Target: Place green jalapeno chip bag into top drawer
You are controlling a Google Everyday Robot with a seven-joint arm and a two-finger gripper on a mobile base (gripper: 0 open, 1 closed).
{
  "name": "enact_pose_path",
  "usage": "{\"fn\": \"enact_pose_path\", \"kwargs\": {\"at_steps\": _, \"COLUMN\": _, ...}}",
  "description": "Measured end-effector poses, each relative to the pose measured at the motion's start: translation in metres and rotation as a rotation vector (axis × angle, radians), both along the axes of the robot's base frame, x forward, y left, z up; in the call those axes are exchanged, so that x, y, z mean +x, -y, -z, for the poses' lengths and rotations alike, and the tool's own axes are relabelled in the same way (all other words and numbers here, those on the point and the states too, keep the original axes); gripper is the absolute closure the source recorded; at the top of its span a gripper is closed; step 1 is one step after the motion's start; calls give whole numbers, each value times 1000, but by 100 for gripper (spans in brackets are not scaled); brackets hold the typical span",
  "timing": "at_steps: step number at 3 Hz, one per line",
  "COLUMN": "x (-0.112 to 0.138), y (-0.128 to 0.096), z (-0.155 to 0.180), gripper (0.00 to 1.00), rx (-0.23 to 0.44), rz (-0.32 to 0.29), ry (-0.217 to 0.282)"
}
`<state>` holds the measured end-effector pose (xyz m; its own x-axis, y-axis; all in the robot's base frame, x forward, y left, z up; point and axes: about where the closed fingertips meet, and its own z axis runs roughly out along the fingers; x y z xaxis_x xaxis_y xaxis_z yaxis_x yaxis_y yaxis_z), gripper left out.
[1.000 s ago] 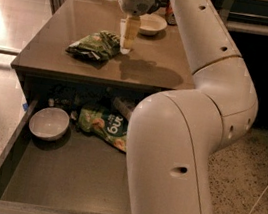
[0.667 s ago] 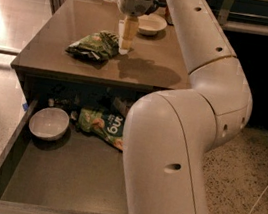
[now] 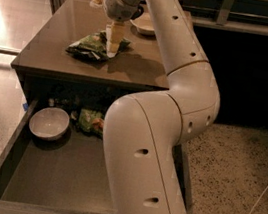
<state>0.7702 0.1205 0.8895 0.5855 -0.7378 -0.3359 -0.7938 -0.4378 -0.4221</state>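
Since the earlier frame the tool [image 3: 112, 46] has shifted left and now points down at the right edge of the green jalapeno chip bag [image 3: 90, 48], which lies on the surface [image 3: 55, 30]. Whether the tool is spread or pinching cannot be told. Below, the top drawer [image 3: 57, 178] stands pulled out, holding a white bowl [image 3: 49, 122] and a light-green bag [image 3: 91, 121].
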Motion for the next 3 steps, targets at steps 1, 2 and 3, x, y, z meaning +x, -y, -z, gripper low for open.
{"fn": "enact_pose_path", "kwargs": {"at_steps": 1, "x": 2, "y": -22, "z": 16, "gripper": 0, "rx": 15, "rz": -35, "ry": -19}}
{"fn": "enact_pose_path", "kwargs": {"at_steps": 2, "x": 7, "y": -27, "z": 19, "gripper": 0, "rx": 29, "rz": -32, "ry": -10}}
{"fn": "enact_pose_path", "kwargs": {"at_steps": 3, "x": 8, "y": -44, "z": 33, "gripper": 0, "rx": 50, "rz": -63, "ry": -21}}
